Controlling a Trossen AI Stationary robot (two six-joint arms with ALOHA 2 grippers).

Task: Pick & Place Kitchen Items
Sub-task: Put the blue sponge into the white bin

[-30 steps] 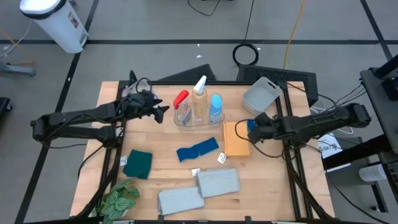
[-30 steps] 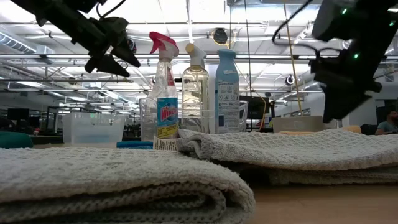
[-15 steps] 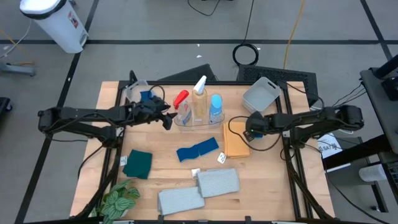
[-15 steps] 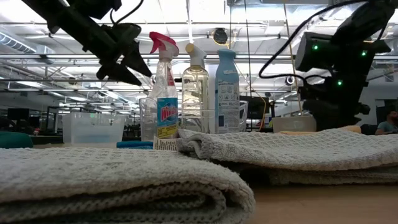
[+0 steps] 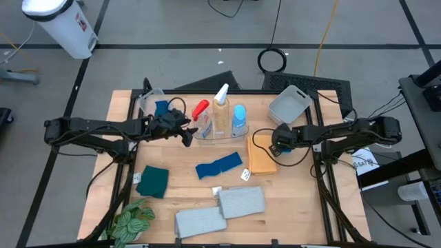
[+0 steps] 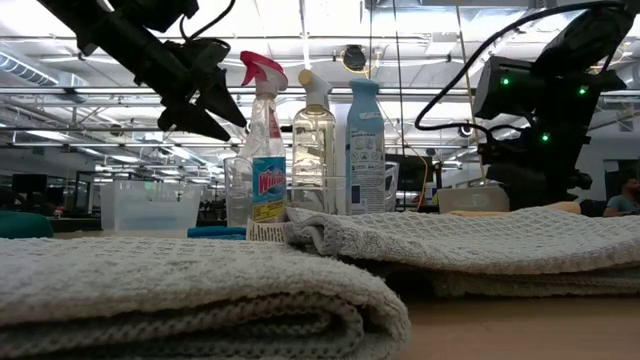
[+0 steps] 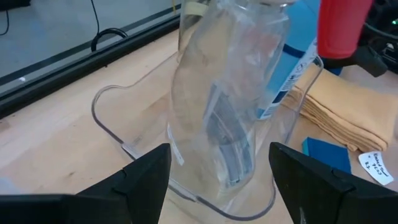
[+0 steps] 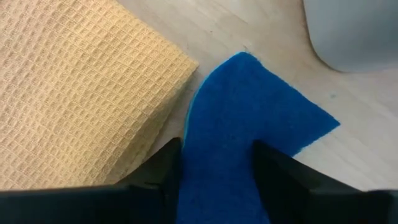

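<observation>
High view: the left tool point(image 5: 189, 131) reaches across the wooden surface point(image 5: 179, 180) to the clear tub point(image 5: 219, 133) holding three bottles, its fingers spread just beside the red-trigger bottle point(image 5: 200, 116). The white-trigger bottle point(image 5: 220, 109) and blue-capped bottle point(image 5: 239, 118) stand next in the row. The right tool point(image 5: 278, 142) sits low at the edge of the orange cloth point(image 5: 260, 155), with a blue sponge point(image 5: 279, 138) under it. A blue cloth point(image 5: 219, 166) lies mid-surface, a teal cloth point(image 5: 152, 181) toward the left, two grey towels point(image 5: 220, 211) along the near edge, a green plant point(image 5: 132, 222) at the corner, and a grey tub point(image 5: 290, 105) at the far right.

Low view: the left tool point(image 6: 222, 102) hangs released, near the red trigger, apart from it. The right tool's fingers are hidden behind the towels point(image 6: 470, 245).

Left wrist view: two dark fingers point(image 7: 143, 180) stand wide on either side of the clear bottle point(image 7: 227, 106) in the tub, not touching it.

Right wrist view: both fingers point(image 8: 158, 174) flank the blue sponge point(image 8: 239, 134), which lies on the surface just beside the orange cloth point(image 8: 74, 93); whether they are clenched on it I cannot tell.
</observation>
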